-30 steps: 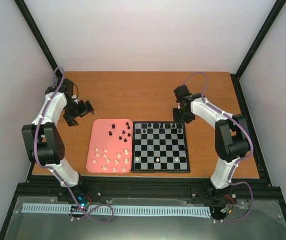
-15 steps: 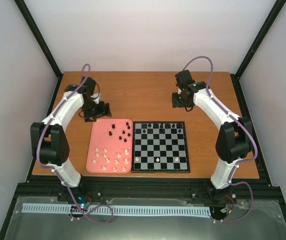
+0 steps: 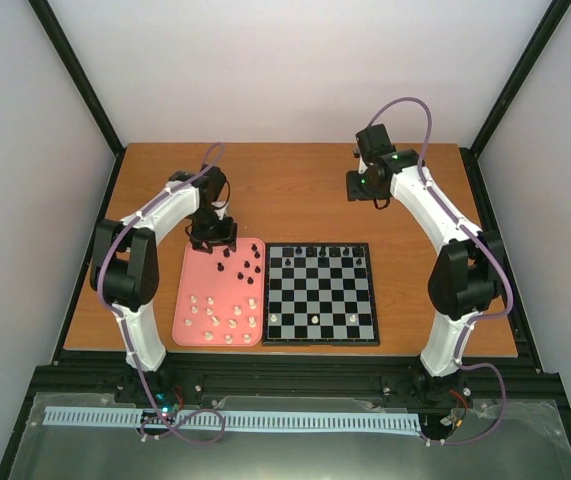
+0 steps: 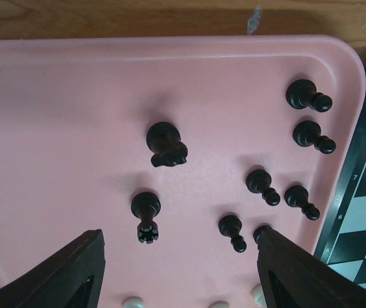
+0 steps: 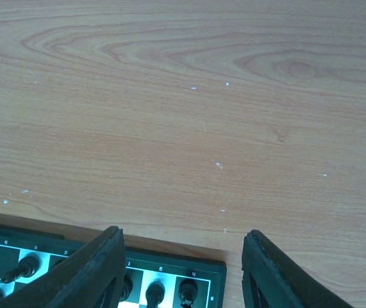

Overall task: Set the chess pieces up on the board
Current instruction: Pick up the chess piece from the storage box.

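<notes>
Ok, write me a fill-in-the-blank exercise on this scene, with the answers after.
The left hand hangs open over the ____ tray.
The board lies to the tray's ____ in the top view.
The chess pieces at the tray's far end are ____.
The right hand holds ____.
Missing words: pink, right, black, nothing.

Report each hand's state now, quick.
Left hand: open, empty, over the pink tray.
Right hand: open, empty, over the table beyond the board.
</notes>
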Tool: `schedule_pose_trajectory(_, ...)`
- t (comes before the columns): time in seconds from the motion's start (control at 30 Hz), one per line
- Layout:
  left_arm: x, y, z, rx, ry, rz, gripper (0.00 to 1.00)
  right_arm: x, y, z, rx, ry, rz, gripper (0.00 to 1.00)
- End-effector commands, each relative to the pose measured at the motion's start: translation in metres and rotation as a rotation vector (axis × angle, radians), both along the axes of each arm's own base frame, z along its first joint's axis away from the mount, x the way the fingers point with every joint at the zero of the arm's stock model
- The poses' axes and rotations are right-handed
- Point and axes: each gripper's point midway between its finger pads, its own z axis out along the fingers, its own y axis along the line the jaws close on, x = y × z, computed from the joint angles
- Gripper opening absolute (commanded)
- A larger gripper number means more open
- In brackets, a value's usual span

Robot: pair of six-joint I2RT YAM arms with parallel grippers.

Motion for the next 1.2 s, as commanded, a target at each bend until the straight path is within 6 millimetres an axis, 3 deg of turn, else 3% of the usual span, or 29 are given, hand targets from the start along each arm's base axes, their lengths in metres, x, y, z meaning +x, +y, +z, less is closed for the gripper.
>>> schedule_pose_trajectory(0.0,0.009,-0.002,-0.001,0.004,-0.009,0.011,0.67,0.004,-0.005,-0.007,-0.001,0.023,0.014,0.5)
schedule_pose_trajectory(0.1,0.013,-0.003,-0.008,0.003,-0.003,0.015,0.63,0.008,-0.006,-0.009,0.011,0.024,0.017,0.51)
schedule_pose_trajectory(0.2,0.017,-0.004,-0.012,0.005,-0.004,0.019,0.51,0.01,-0.008,-0.011,0.014,0.028,0.021,0.5)
schedule_pose_trajectory(0.53,0.033,-0.003,-0.024,0.041,-0.021,0.035,0.47,0.014,-0.009,-0.015,0.042,0.04,0.027,0.5)
schedule_pose_trajectory(0.7,0.04,-0.005,-0.031,0.052,-0.009,0.037,0.25,0.015,-0.011,-0.014,0.053,0.039,0.025,0.5)
schedule_pose_trajectory(1.17,0.031,-0.003,-0.04,0.07,0.025,0.024,0.24,0.014,-0.016,-0.018,0.065,0.048,0.015,0.5)
